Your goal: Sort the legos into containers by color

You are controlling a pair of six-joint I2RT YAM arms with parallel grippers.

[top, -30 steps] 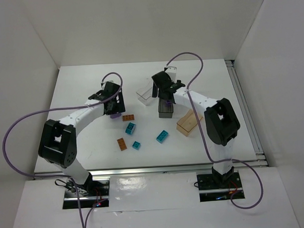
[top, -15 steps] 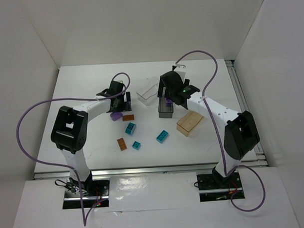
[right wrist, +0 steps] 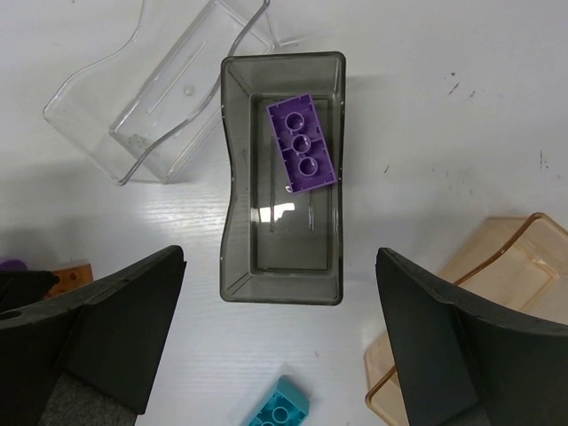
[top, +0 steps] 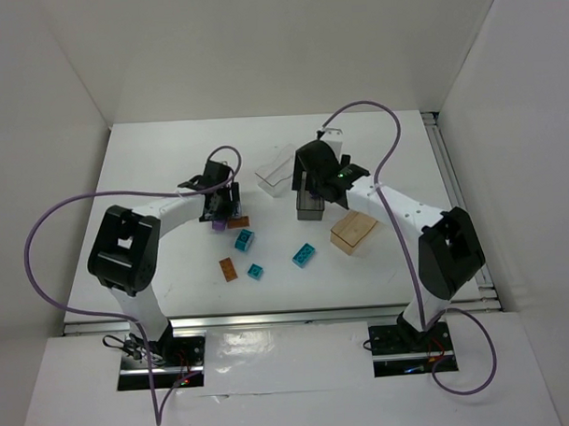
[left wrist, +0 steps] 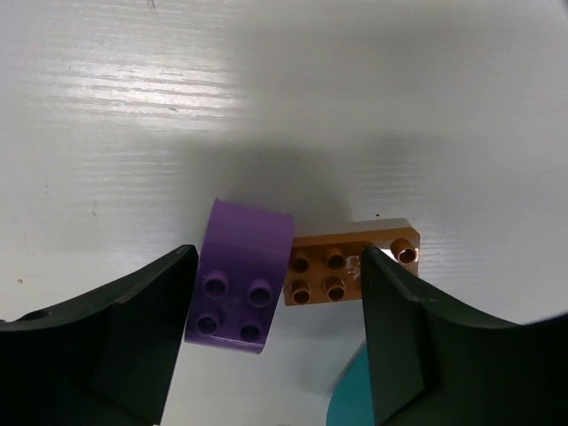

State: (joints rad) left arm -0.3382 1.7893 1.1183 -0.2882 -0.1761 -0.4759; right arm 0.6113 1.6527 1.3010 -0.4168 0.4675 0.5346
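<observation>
Since a second earlier, the left arm had swung inward and dropped, so the left gripper (left wrist: 280,266) straddled the small purple studded plastic brick (left wrist: 238,280) it had only been nearing. The right arm had shifted clearly sideways and up.

The left fingers (left wrist: 115,337) stood apart, clamped on nothing. The purple brick lay between them, close against the finger on the left of the wrist view. It was short, its slightly longer axis pointing away from the camera and a little tilted. Touching its other side was the orange-brown studded plastic brick (left wrist: 330,266). That one's long axis ran along the closing line, and its far end reached the opposite finger. I judged that closing there would squeeze both bricks together, so the grip wanted to be shifted or turned first.

The left arm was plainly the nearer one. The right gripper (right wrist: 280,266), its fingers wide apart and empty, hung over the dark smoky-grey translucent rectangular tray (right wrist: 235,222). A flat purple plate (right wrist: 302,144) already lay inside it. That tray sat off to the right of the purple brick, between the clear plastic tray (right wrist: 89,98) and the tan wood-coloured tray (right wrist: 497,266).

The white table (top: 152,180) looked smooth with a faint grain, so I expected a nudged brick to slide. A teal studded brick (top: 244,239) sat just beside the pair on the near side. The other loose bricks lay well apart.
</observation>
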